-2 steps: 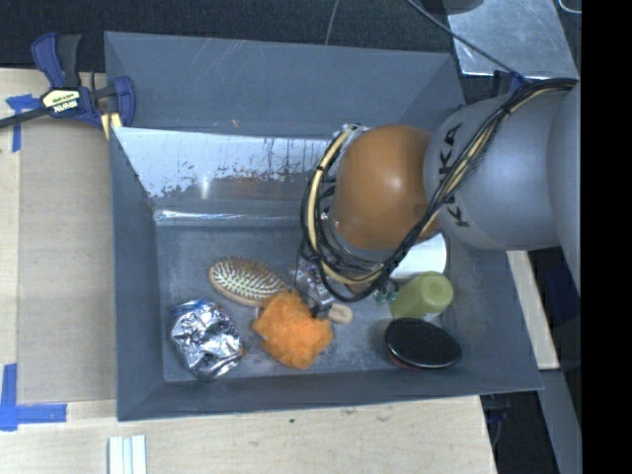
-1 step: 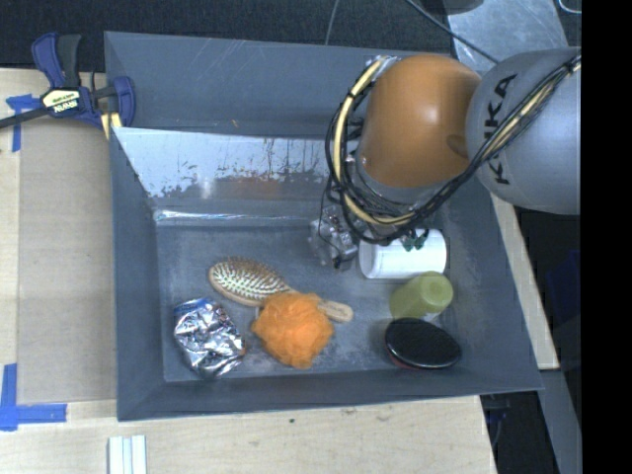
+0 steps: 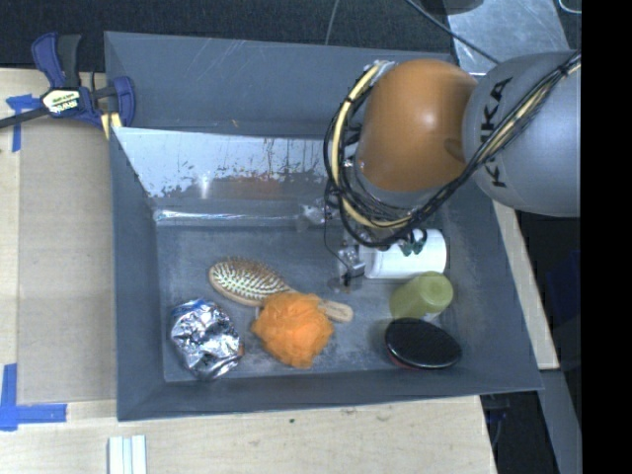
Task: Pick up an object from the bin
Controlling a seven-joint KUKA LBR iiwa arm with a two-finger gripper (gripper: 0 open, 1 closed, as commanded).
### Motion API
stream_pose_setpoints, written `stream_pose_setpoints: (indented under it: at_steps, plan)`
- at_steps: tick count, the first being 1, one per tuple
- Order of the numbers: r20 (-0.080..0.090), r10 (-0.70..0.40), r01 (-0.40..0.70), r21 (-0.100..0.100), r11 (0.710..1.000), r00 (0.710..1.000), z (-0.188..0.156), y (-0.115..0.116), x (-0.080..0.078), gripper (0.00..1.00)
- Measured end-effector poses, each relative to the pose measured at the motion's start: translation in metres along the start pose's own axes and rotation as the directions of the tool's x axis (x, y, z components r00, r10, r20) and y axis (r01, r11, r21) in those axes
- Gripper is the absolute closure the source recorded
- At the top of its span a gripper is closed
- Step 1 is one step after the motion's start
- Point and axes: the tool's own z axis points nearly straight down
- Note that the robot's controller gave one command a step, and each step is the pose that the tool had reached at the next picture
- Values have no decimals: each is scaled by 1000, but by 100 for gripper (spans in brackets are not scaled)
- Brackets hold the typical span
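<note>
Approach step. Your gripper hung low near the middle of the bin, over the hairbrush handle, beside a white tub. Open or closed: could not tell. Next, I judged, you needed to centre on the handle, then descend.

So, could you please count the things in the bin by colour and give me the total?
Silver: 1, the crumpled foil ball
Orange: 1, the fluffy ball
Tan: 1, the wooden hairbrush
White: 1, the cylinder-like thing
Green: 1, the small cup
Black: 1, the round disc
Total: 6
</note>
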Motion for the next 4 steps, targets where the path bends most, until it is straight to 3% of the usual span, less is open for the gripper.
stream_pose_setpoints:
  at_steps: [1, 2, 3, 4]
  plan:
    - [-4, -299, 299, -3, 954, 954, 79, 17, 63, 0]
    - [1, -297, 297, 0, 955, 955, 77, 17, 61, 100]
    - [15, -284, 284, 3, 959, 959, -6, 68, 20, 100]
    - [20, -511, 511, 9, 859, 859, 22, 75, -69, 100]
